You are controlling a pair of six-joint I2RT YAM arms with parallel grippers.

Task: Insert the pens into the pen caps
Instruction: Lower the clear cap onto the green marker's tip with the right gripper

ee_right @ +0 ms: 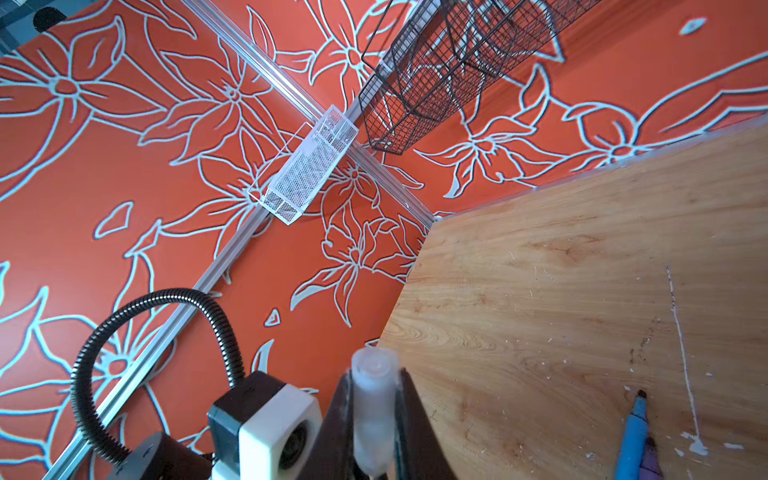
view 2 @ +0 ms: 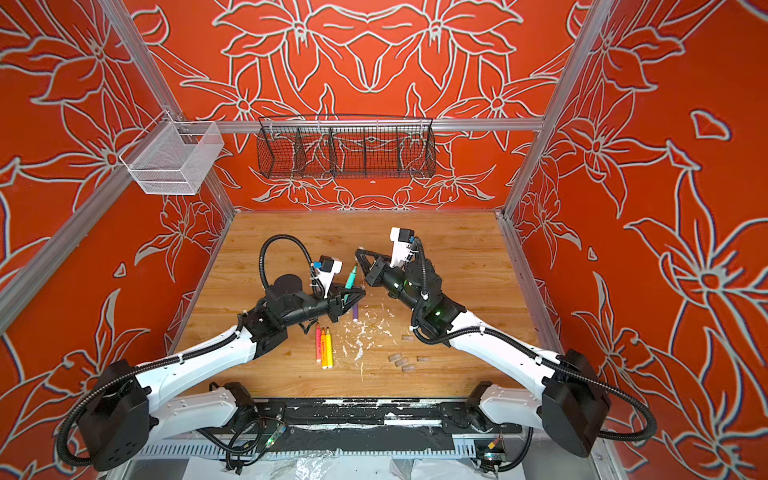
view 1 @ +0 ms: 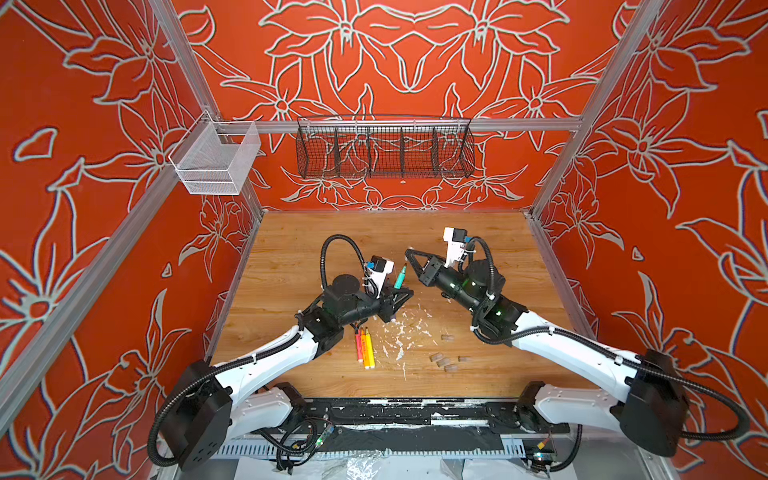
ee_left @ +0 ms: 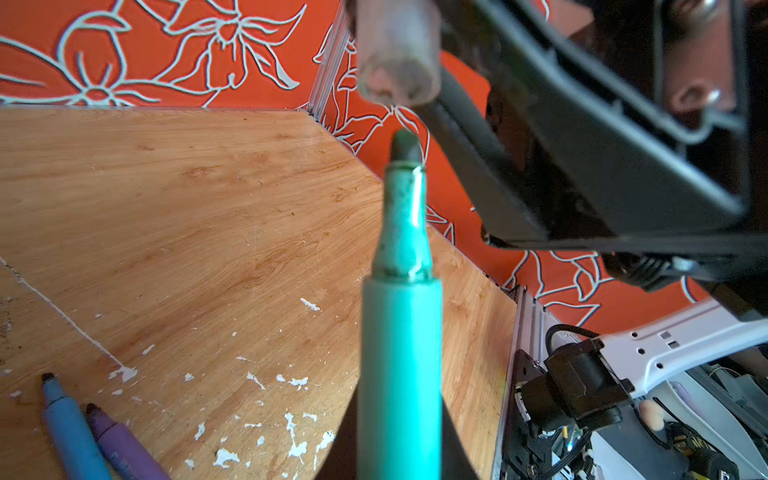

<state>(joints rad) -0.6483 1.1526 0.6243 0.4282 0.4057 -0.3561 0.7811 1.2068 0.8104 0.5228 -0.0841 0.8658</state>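
Note:
My left gripper (view 1: pixel 397 296) is shut on the green pen (view 1: pixel 401 277), whose dark tip points up and toward the back wall. In the left wrist view the green pen (ee_left: pixel 401 332) ends just short of a translucent pen cap (ee_left: pixel 397 54). That pen cap (ee_right: pixel 374 399) sits between the fingers of my right gripper (view 1: pixel 410 252), which is shut on it. Pink, orange and yellow pens (view 1: pixel 364 348) lie side by side on the table. The blue pen (ee_left: pixel 70 432) and purple pen (ee_left: pixel 122 446) lie together below the left gripper. Several loose pen caps (view 1: pixel 443 362) lie at the front right.
White flecks of debris (view 1: pixel 401 332) are scattered on the wooden table (view 1: pixel 291 257) between the arms. A black wire basket (view 1: pixel 384 149) hangs on the back rail and a white mesh basket (view 1: pixel 216 160) on the left rail. Patterned red walls close in three sides.

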